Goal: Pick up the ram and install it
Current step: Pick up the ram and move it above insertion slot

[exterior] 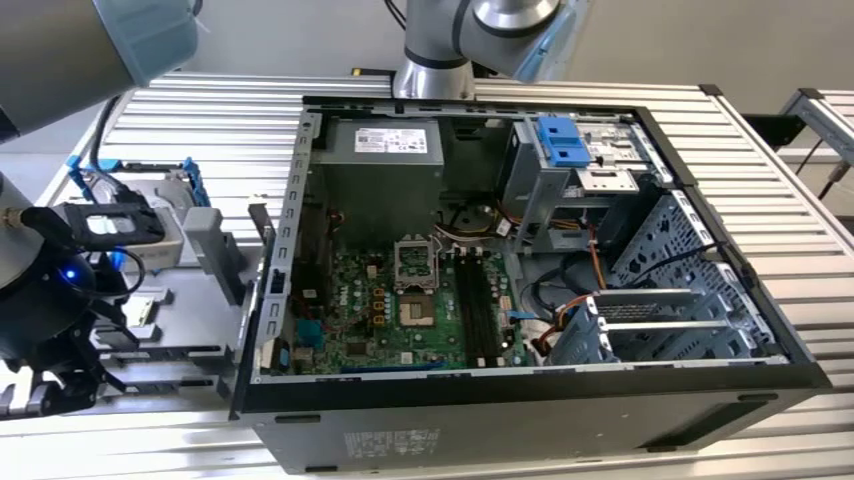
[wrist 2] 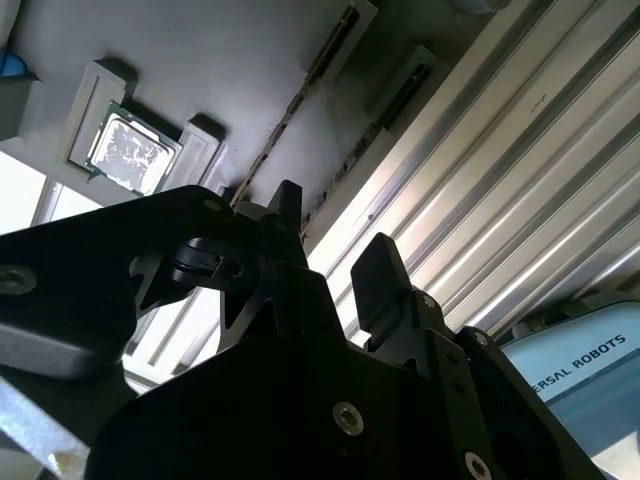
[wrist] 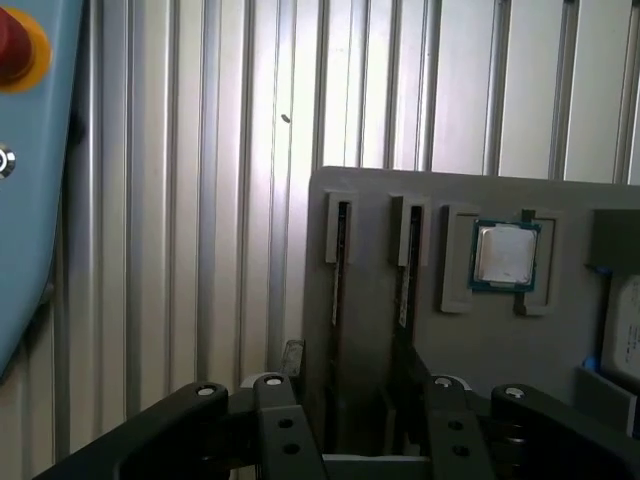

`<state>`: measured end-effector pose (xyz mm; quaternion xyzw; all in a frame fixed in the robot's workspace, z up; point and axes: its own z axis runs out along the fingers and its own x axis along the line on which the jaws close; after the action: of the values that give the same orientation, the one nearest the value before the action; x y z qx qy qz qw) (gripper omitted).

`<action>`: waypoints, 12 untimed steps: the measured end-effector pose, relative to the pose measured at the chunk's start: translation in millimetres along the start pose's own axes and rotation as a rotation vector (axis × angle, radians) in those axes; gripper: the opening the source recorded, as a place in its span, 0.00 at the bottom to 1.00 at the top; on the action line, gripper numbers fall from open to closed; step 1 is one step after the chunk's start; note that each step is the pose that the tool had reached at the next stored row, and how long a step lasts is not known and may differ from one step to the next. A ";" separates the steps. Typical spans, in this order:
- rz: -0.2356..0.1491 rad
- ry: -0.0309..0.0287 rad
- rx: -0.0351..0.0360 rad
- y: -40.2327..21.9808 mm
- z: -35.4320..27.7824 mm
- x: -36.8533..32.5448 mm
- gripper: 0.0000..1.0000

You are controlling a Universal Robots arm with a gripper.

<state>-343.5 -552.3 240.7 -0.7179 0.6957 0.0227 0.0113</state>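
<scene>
The ram (wrist: pixel 338 262) stands on edge in a narrow slot of a grey tray (wrist: pixel 370 200). Seen edge-on, it is a thin dark strip with a pale greenish rim; in the second wrist view (wrist 2: pixel 300 95) small brownish marks run along its edge. A second stick (wrist: pixel 404 280) of the same look stands just beside it in the next slot. Raised grey rims flank each slot.

The gripper (wrist: pixel 355 390) is near the tray with its black fingers (wrist: pixel 275 430) spread wide and nothing between them. The ram's slot runs toward the gap between the fingers, and the fingertips stay apart from the sticks.

Past the second stick, a square silver chip (wrist: pixel 503 253) lies flat in its own pocket of the tray. The tray rests on a ribbed metal table (wrist: pixel 200 200).

In the exterior view the tray area lies to the exterior view's left of the open computer case (exterior: pixel 534 420), with a drive in a blue frame (exterior: pixel 167 190) at its far side. Inside the case, the motherboard (exterior: pixel 387 310) carries long black slots (exterior: pixel 474 300). Cables (exterior: pixel 587 290) hang near them on the exterior view's right.
</scene>
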 end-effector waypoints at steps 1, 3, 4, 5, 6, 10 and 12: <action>0.000 0.0000 0.0000 0.0 0.4 0.0 1.00; 0.000 0.0000 0.0000 0.0 0.7 0.0 1.00; 0.000 0.0000 0.0000 0.0 1.0 0.1 1.00; 0.000 0.0000 0.0000 0.0 1.3 0.1 1.00; 0.000 0.0000 0.0001 0.0 1.8 0.1 1.00; 0.000 0.0000 -0.0001 -0.1 3.2 0.2 1.00; 0.000 0.0000 0.0000 -0.1 4.3 0.2 1.00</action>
<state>-343.5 -552.3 236.3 -0.7179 0.6957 0.0227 0.0113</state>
